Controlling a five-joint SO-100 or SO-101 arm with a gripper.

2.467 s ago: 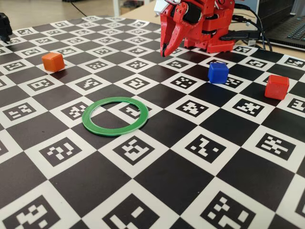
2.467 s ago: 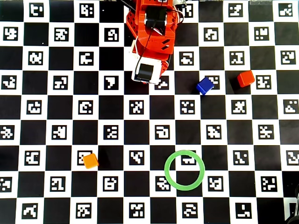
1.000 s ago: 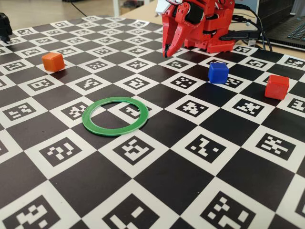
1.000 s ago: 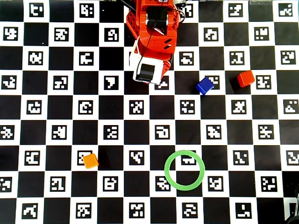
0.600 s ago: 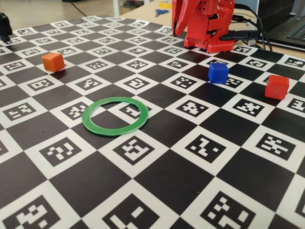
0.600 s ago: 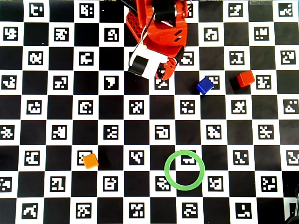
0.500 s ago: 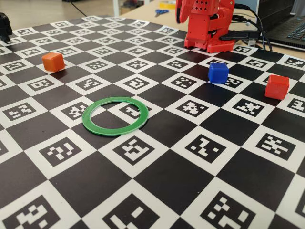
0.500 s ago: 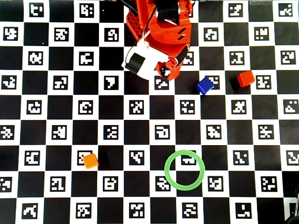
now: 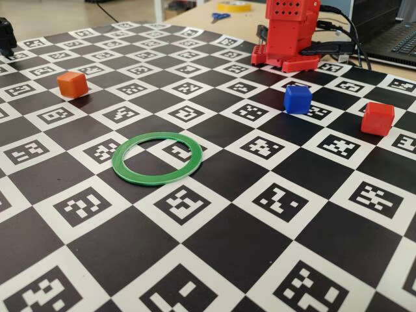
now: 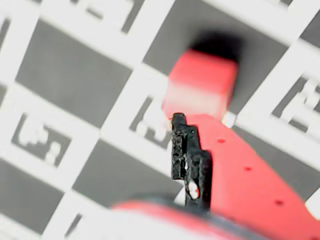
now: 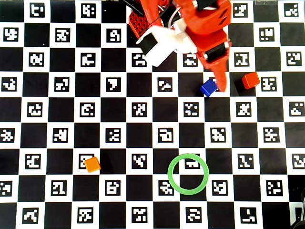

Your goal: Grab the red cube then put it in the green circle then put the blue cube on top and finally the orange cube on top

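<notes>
Red cube [image 9: 377, 118] sits on the checkered marker board [image 9: 214, 250], far right in the fixed view; small, matte, plain faces, resting flat. In the overhead view it lies at [image 11: 250, 80], just right of the blue cube [image 11: 208, 88], the two apart. Blue cube is deep blue, same size. Orange cube [image 11: 92, 164] is lighter and yellower, well apart on the left side. Green circle [image 11: 188, 173], a thin flat ring w/ open centre, lies empty low in the overhead view, far from all three cubes.

Gripper [image 11: 222, 86] reaches out from the red arm [image 11: 205, 28], tip between blue and red cubes. Wrist view is blurred: a red block, prob. the red cube [image 10: 202, 85], lies just beyond the fingers [image 10: 192, 162]. Can't tell how wide the pincer stands; nothing visibly in its grasp.
</notes>
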